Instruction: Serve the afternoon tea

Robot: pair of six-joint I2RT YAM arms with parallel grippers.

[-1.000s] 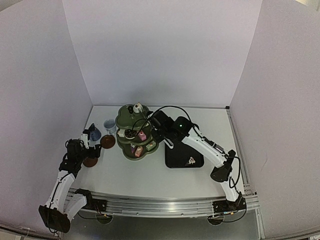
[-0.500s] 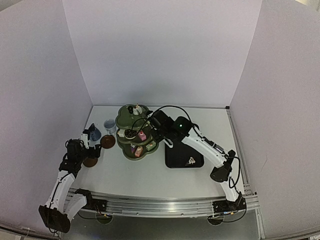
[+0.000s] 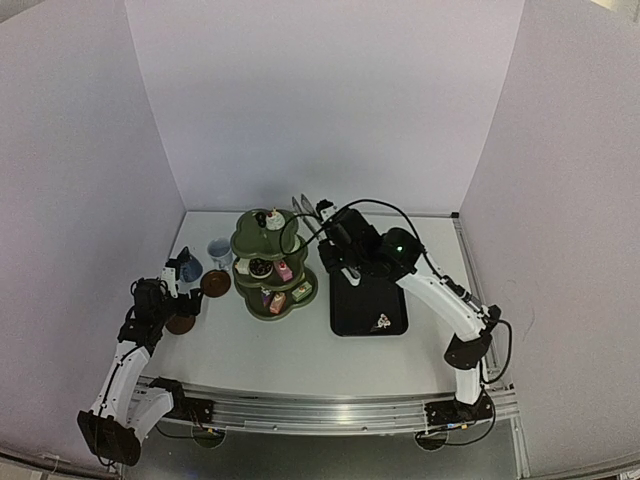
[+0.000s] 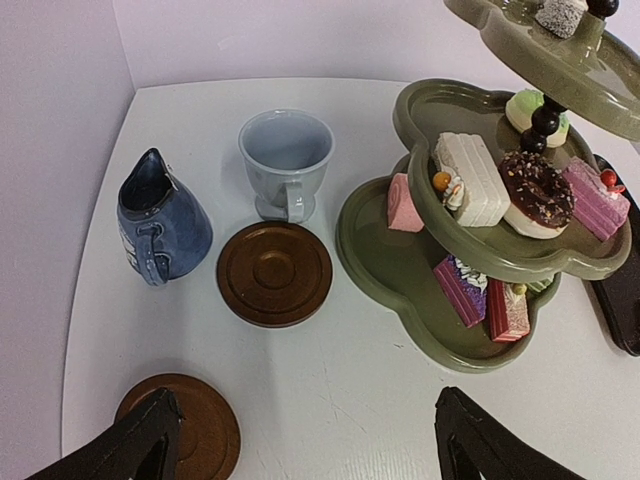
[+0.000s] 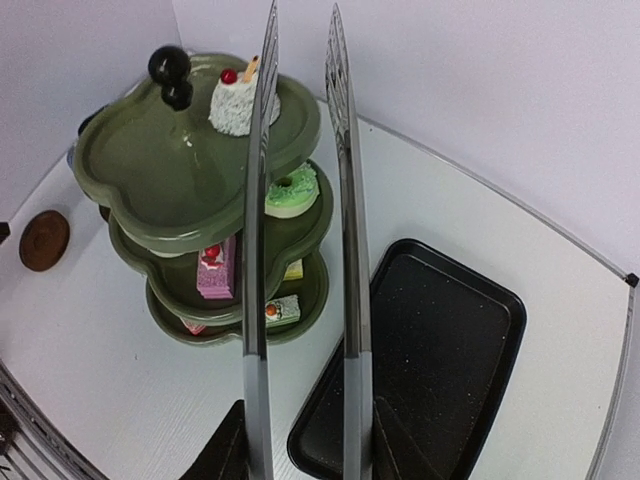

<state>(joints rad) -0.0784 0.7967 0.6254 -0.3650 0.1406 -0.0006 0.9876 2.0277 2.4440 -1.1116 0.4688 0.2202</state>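
Note:
The olive-green three-tier stand holds small cakes on every tier. Its top tier carries a white cake with a cherry. A green ring and a chocolate ring lie on the middle tier. My right gripper is shut on the tongs. Their two blades stand apart with nothing between them, raised just right of the stand's top. My left gripper is open low over the table, one finger above a brown saucer. A second saucer, the dark-blue jug and the pale cup stand beyond.
A black rectangular tray lies right of the stand, below the right arm, with a small item near its front edge. White walls close in the table at the back and on both sides.
The right arm has drawn the tongs back from the stand's top tier, up and to the right. The white cake stays on that tier. The left arm has not moved.

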